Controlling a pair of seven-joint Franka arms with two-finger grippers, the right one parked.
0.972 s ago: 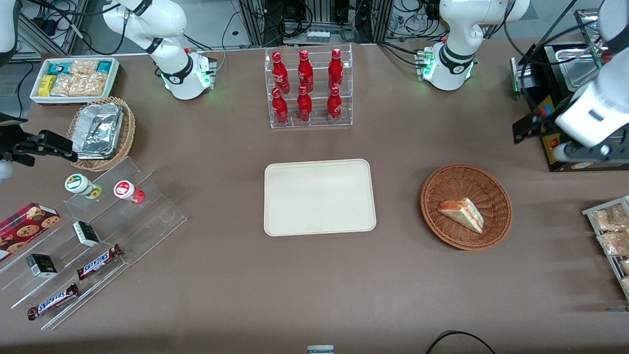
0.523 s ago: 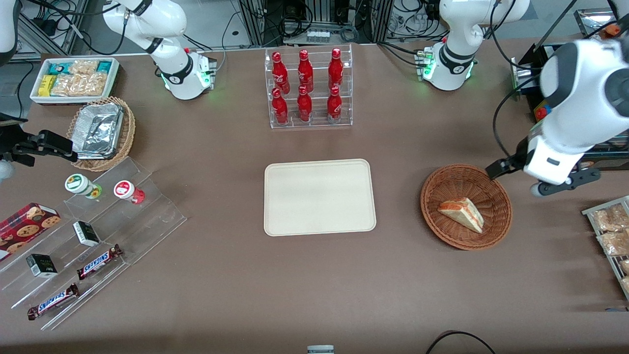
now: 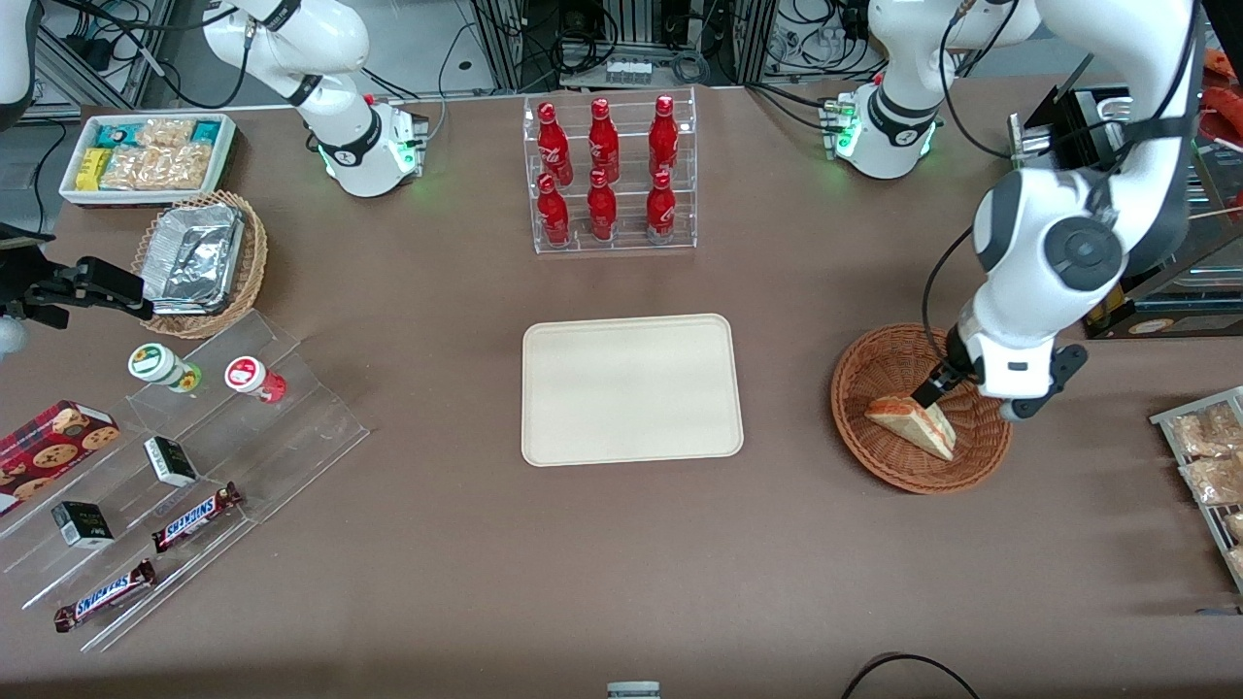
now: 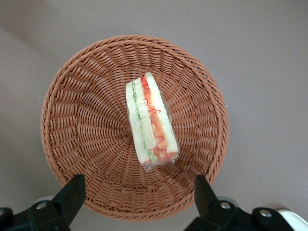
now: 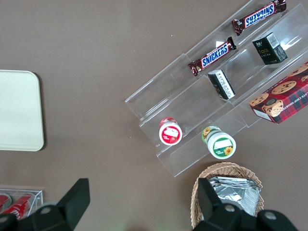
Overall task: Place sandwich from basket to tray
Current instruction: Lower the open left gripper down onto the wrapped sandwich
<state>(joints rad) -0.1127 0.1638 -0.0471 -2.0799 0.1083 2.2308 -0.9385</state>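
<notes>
The sandwich [image 3: 913, 423] is a wrapped white-bread wedge with orange-red and green layers, lying in the round reddish-brown wicker basket [image 3: 856, 371]. In the left wrist view the sandwich [image 4: 150, 120] rests near the middle of the basket [image 4: 86, 120]. My gripper [image 3: 998, 381] hangs above the basket's middle. It is open, and its black fingers [image 4: 73, 192] stand wide apart with nothing between them. The gripper [image 4: 138, 193] is not touching the sandwich. The cream-beige tray [image 3: 631, 388] lies bare at the table's middle, beside the basket.
A clear rack of red bottles [image 3: 609, 175] stands farther from the front camera than the tray. Snack packets on a rack [image 3: 1209, 456] sit beside the basket at the working arm's end. A black appliance [image 3: 1156, 301] is close to the arm. Snack displays [image 3: 175, 476] lie toward the parked arm's end.
My arm has swung in from the working arm's end of the table to hang over the basket. Sandwich, basket and tray have not moved.
</notes>
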